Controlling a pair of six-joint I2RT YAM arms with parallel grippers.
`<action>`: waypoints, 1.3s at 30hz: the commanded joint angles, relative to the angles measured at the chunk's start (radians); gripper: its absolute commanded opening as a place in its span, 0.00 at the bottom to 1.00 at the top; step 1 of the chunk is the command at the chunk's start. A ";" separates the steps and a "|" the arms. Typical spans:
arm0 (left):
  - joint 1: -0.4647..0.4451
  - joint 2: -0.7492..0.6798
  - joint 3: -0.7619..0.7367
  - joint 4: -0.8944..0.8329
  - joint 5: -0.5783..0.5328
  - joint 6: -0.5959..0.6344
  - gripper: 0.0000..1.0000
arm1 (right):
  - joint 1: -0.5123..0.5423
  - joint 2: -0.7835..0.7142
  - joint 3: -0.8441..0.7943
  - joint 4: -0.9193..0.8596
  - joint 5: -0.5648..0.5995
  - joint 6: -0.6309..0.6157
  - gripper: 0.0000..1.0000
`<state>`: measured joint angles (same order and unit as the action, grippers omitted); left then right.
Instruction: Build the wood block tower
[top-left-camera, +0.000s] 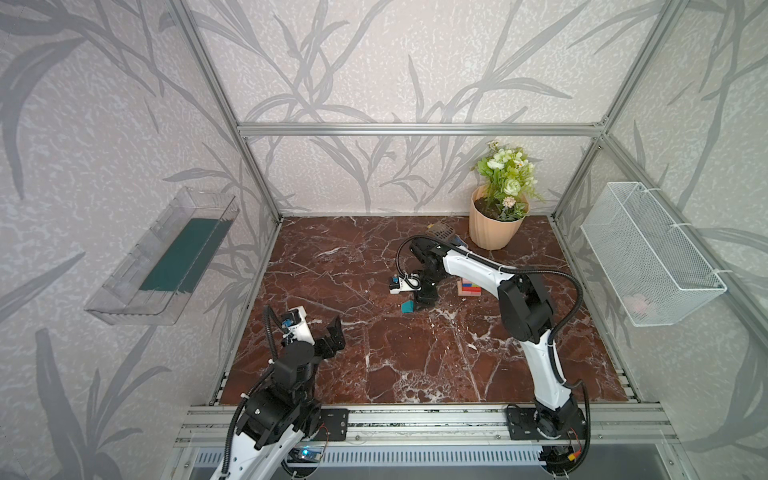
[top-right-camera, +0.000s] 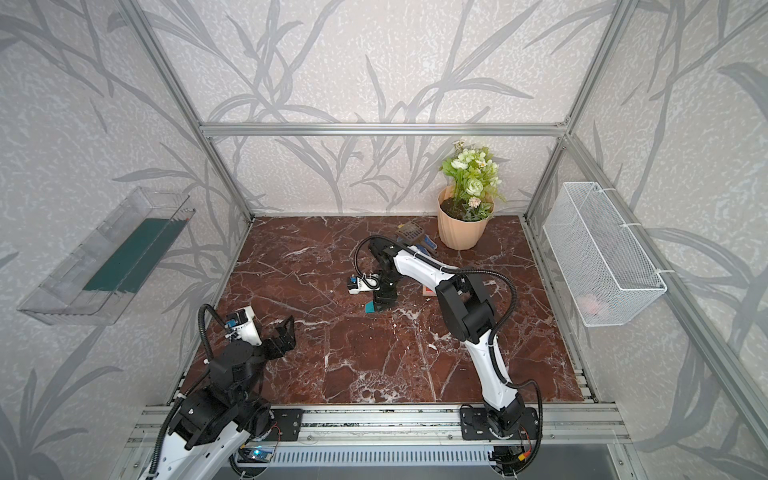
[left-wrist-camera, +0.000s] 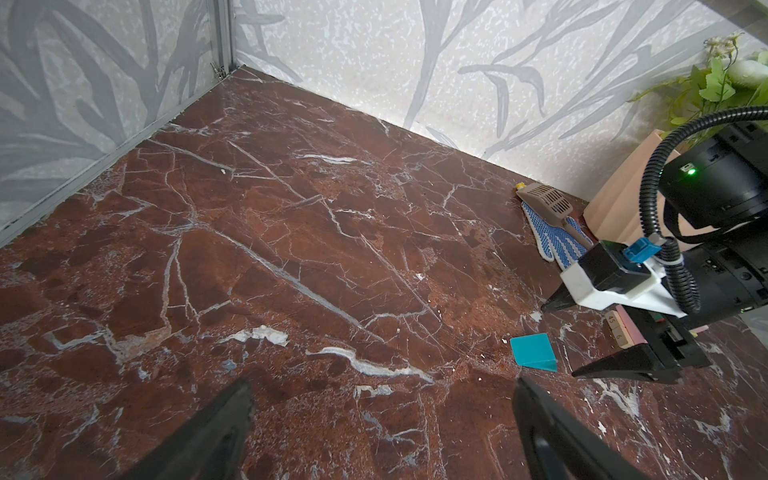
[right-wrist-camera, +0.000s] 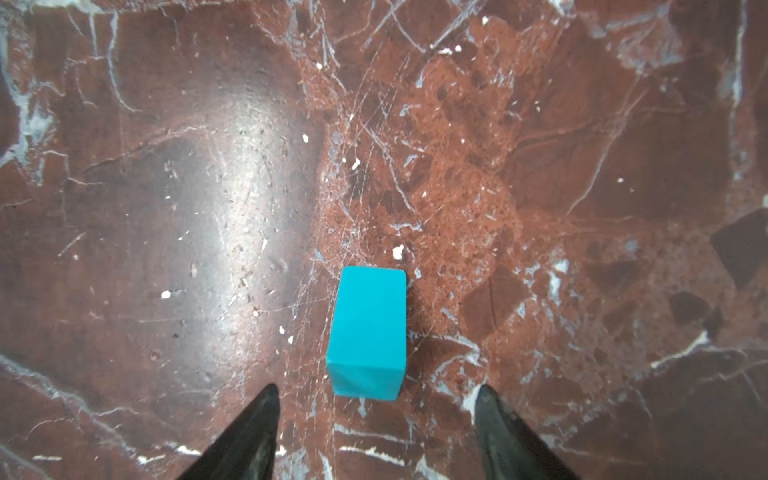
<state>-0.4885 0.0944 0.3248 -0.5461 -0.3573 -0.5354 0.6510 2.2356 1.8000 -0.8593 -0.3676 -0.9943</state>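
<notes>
A teal wedge lies alone on the marble floor. My right gripper points down right beside it, open. In the right wrist view the wedge sits just ahead of the fingertips, not between them. The tower is a low stack of coloured blocks right of that gripper, partly hidden by the right arm. The left wrist view shows the tower's tan and pink edge, the wedge and the right gripper. My left gripper is open and empty at the front left.
A peach flowerpot stands at the back right, with a scoop and a dotted glove lying beside it. A white wire basket hangs on the right wall and a clear tray on the left wall.
</notes>
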 joint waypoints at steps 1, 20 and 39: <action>0.003 0.005 -0.008 0.002 -0.013 -0.010 0.99 | 0.007 0.017 0.012 0.019 0.001 0.025 0.72; 0.002 0.005 -0.009 0.002 -0.010 -0.011 0.99 | 0.033 0.082 0.038 0.029 0.038 0.085 0.58; 0.002 0.004 -0.008 0.002 -0.007 -0.011 0.99 | 0.038 0.073 0.089 -0.049 0.058 0.087 0.08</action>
<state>-0.4885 0.0944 0.3248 -0.5457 -0.3569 -0.5354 0.6872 2.3062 1.8561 -0.8513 -0.3115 -0.9073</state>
